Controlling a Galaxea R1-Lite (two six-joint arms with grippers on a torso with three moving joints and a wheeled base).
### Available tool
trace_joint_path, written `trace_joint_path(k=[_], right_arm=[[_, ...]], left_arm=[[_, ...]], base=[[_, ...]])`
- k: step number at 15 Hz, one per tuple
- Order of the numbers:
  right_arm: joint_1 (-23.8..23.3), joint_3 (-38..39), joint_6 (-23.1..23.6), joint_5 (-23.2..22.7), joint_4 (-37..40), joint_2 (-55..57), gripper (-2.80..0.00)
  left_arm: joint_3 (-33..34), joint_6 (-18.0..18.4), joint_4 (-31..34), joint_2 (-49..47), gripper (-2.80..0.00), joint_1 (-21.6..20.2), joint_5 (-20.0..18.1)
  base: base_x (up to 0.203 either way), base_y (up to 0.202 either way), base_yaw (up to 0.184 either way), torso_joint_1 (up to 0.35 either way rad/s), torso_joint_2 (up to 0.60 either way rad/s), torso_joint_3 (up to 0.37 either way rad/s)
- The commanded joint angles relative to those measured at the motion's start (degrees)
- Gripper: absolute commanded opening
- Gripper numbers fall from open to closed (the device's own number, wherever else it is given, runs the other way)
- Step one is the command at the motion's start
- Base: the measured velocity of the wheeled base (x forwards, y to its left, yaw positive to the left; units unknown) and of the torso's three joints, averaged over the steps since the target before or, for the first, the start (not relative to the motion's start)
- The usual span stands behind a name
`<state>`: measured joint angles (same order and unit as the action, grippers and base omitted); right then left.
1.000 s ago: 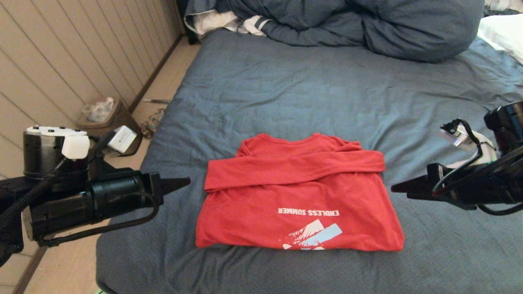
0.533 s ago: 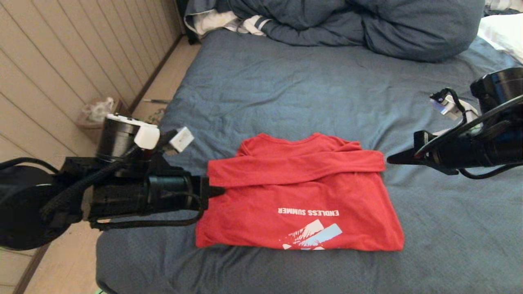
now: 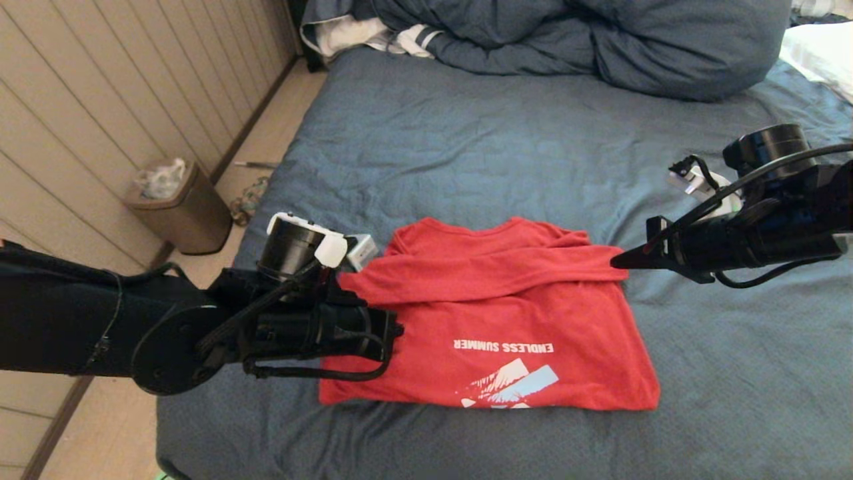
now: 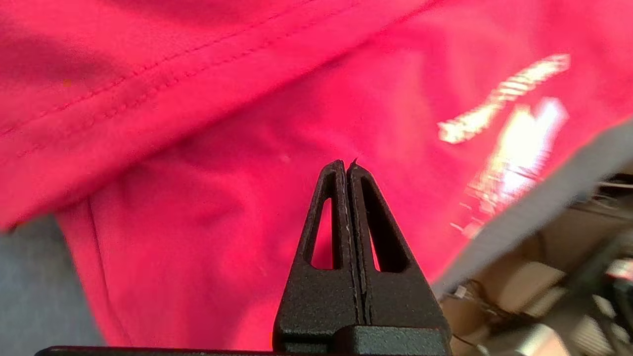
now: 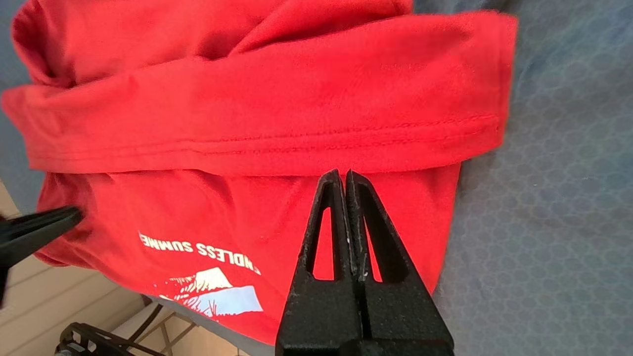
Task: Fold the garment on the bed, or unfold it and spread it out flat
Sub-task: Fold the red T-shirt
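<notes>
The garment, a red T-shirt, lies folded on the bed near its front edge. A band is turned over across its upper part, and upside-down white lettering faces up. My left gripper is over the shirt's left side, just below the turned-over band. In the left wrist view the left gripper is shut, with only red cloth beyond its tips. My right gripper points at the right end of the band. The right wrist view shows the right gripper shut at the band's hem, gripping nothing.
A bunched dark-blue duvet and a white striped cloth lie at the head of the bed. A white pillow is at the far right. On the floor to the left, a brown bin stands by the panelled wall.
Both arms have swung inward to the shirt. The left came from over the bed just left of the shirt onto the shirt's left side. The right moved up to the right end of the band.
</notes>
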<state>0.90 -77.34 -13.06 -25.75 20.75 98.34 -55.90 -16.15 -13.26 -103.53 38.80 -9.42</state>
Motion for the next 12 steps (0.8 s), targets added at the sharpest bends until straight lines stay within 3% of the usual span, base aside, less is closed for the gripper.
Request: trace_joint_path(k=[1,3,7,12], right_arm=[[-0.1,0.2,-0.1,-0.2,0.4,-0.5,-2.80],[0.0,0.2,-0.1,-0.2,0.5,-1.2,-2.80],[0.6,0.7,-0.5,-0.2,0.5,-2.1,-2.80],[0.8,0.8,-0.4,-0.2,0.4,-3.2,-2.80]], left_arm=[[-0.2,0.0,-2.6,-4.6,-2.80,0.0,1.0],[0.1,0.0,-6.0,-6.3,-2.80,-1.0,2.4],[-3.7,-0.2,-7.0,-7.0,-2.80,-4.2,2.8],[-5.3,0.2,-8.3,-5.4,-2.80,-4.8,2.9]], base=[[0.000,0.000,0.000,0.000,0.00,0.000],[0.000,0.000,0.000,0.000,0.00,0.000],[0.000,0.000,0.000,0.000,0.00,0.000],[0.000,0.000,0.000,0.000,0.00,0.000]])
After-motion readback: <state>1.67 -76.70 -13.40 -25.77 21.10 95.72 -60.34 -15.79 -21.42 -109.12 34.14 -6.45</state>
